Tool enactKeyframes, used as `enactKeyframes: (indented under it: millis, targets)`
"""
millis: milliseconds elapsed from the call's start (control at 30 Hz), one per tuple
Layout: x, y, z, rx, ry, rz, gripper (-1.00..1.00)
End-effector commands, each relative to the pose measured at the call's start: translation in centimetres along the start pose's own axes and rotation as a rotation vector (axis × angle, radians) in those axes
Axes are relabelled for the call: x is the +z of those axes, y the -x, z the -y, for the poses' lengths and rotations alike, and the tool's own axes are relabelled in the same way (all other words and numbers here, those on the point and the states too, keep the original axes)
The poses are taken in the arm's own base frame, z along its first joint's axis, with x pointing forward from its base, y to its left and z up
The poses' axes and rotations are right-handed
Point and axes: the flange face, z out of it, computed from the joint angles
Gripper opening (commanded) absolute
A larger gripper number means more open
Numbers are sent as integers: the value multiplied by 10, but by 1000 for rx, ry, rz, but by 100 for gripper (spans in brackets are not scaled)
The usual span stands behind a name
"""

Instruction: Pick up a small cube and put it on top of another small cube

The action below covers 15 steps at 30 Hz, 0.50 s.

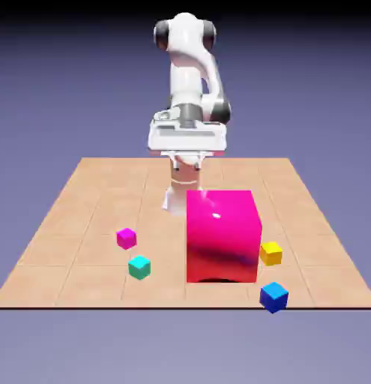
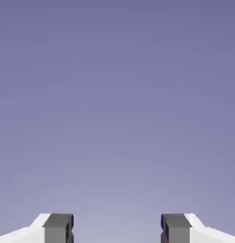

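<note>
The small blue cube (image 1: 273,297) sits at the table's front edge, toward the exterior view's right. The small magenta cube (image 1: 127,238) rests on the left side of the table. My gripper (image 1: 186,162) hangs high near the far side of the table, well behind the big pink block (image 1: 222,235) and far from both cubes. In the hand view my gripper (image 2: 117,228) is open, its two grey fingertips (image 2: 58,228) wide apart with only the blue-violet backdrop between them. No cube shows in the hand view.
A teal cube (image 1: 139,267) lies just in front of the magenta one. A yellow cube (image 1: 271,253) sits beside the pink block's right face, behind the blue cube. The wooden table (image 1: 83,195) ends just in front of the blue cube.
</note>
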Motion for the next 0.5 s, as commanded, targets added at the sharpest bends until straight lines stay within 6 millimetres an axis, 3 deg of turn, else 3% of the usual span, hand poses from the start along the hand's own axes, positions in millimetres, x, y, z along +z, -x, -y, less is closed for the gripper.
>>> enactKeyframes:
  millis: [0,233,467]
  targets:
    - [9,1,8,-22,23,26,0]
    - [80,24,60,-165,180,210,0]
    - [150,63,101,-291,320,387,0]
